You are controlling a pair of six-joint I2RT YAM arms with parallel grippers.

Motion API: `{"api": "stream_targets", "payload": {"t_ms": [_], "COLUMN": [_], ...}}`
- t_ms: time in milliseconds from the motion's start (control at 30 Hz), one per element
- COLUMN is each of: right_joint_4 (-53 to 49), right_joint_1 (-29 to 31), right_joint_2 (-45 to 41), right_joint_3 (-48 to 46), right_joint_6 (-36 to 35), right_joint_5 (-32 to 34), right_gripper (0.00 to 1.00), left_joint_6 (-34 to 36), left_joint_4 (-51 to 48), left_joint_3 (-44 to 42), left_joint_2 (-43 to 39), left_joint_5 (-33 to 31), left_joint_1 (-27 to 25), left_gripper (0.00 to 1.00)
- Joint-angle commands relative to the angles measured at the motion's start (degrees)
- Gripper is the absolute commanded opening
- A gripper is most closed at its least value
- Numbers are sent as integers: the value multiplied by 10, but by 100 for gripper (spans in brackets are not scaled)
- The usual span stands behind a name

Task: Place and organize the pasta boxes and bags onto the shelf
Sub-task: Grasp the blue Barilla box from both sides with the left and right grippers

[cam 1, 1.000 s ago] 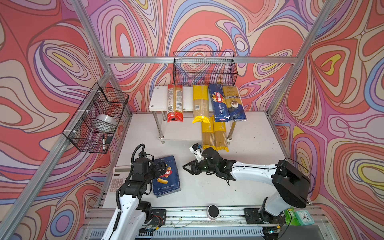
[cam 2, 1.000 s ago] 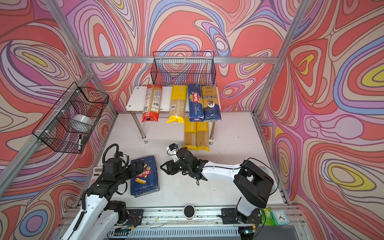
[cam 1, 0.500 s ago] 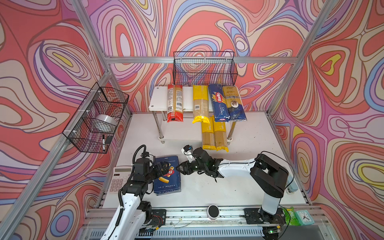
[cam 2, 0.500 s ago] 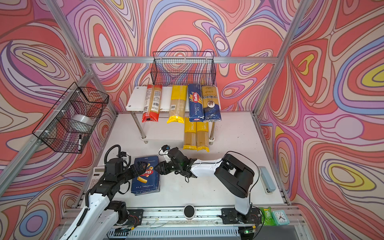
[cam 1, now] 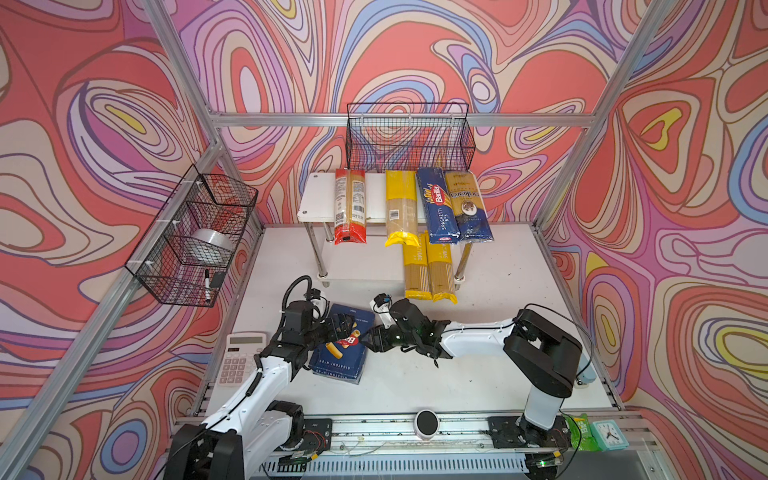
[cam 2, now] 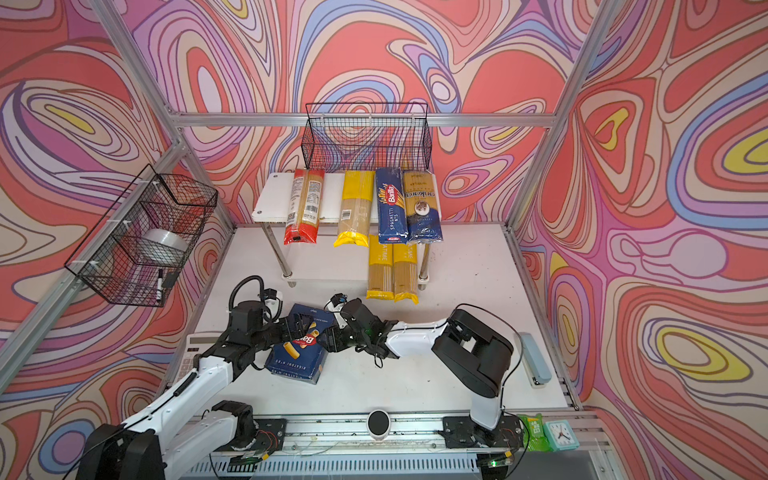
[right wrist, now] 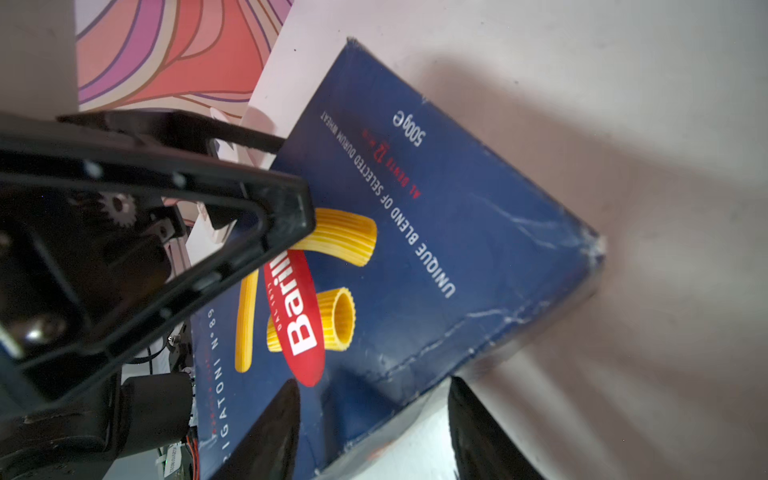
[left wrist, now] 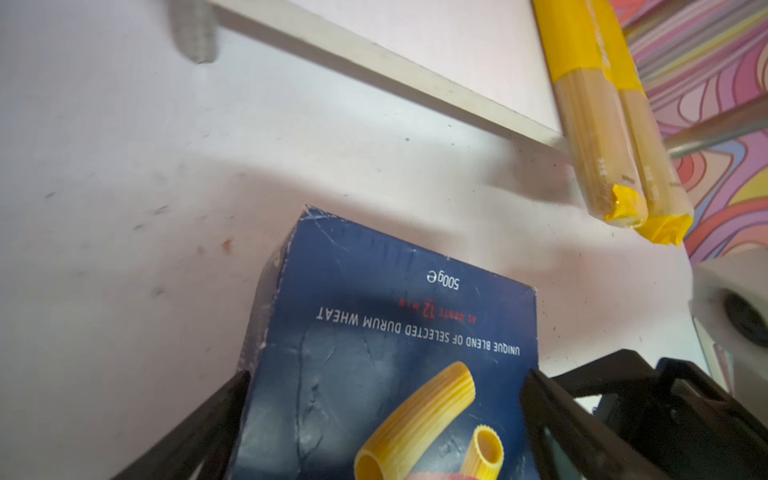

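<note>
The wide blue rigatoni box [cam 1: 338,361] [right wrist: 415,249] lies at the table's front left, one side raised. My left gripper [cam 1: 343,326] [left wrist: 384,378] is open across its width, a finger on each long side. My right gripper [cam 1: 372,334] [right wrist: 374,390] is open and straddles the box's right edge, one finger over the face and the other apart from its side. On the shelf's [cam 1: 316,199] top board lie a red bag [cam 1: 350,205], a yellow bag [cam 1: 401,212], the narrow spaghetti box [cam 1: 438,205] and a gold-and-navy bag [cam 1: 467,208]. Two yellow bags [cam 1: 430,266] rest on the lower board.
A white calculator [cam 1: 241,359] lies left of the box. Black wire baskets hang on the back wall [cam 1: 409,137] and the left wall [cam 1: 195,237]. A grey-blue bar [cam 2: 534,359] lies at the table's right edge. A round puck [cam 1: 427,423] sits on the front rail.
My right arm has lowered its gripper at the rigatoni box's right edge. The left gripper stayed on the box, which shifted slightly.
</note>
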Motion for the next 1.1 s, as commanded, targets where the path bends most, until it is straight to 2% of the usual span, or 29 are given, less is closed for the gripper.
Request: {"api": "stream_targets", "payload": {"t_ms": [0,100,167,267,367,500,667,833,1000,1067], "right_joint_4": [54,63,42,-54,-122,-172,-206,-202,-197,-194], "right_joint_1": [6,8,17,40,43,40,-1,-33,-62,-69], "right_joint_2": [-32,-68,-101,-151,-200,-248,-210,-147,-88,-70], "right_joint_3": [-38,-80,-104,-111,-119,-111,-45,18,57,63], "right_joint_6": [24,40,39,19,1,-42,-100,-143,-155,-153], "right_joint_5": [18,32,61,136,179,229,180,140,95,97], "right_gripper": [58,58,58,59,60,62,65,66,67,67], "left_joint_6": [38,48,59,78,64,19,-55,-168,-204,-211], "left_joint_4": [57,74,55,-28,-128,-225,-312,-299,-359,-366], "left_joint_3": [45,80,99,129,146,139,122,25,4,-2], "left_joint_2": [47,81,92,89,63,0,-82,-174,-240,-257], "left_joint_5": [64,84,71,-7,-91,-102,-93,-80,-88,-86], "left_joint_1": [-60,-69,-71,-70,-64,-29,-16,-16,-17,-17], "left_gripper": [100,100,100,100,100,100,100,100,100,100]}}
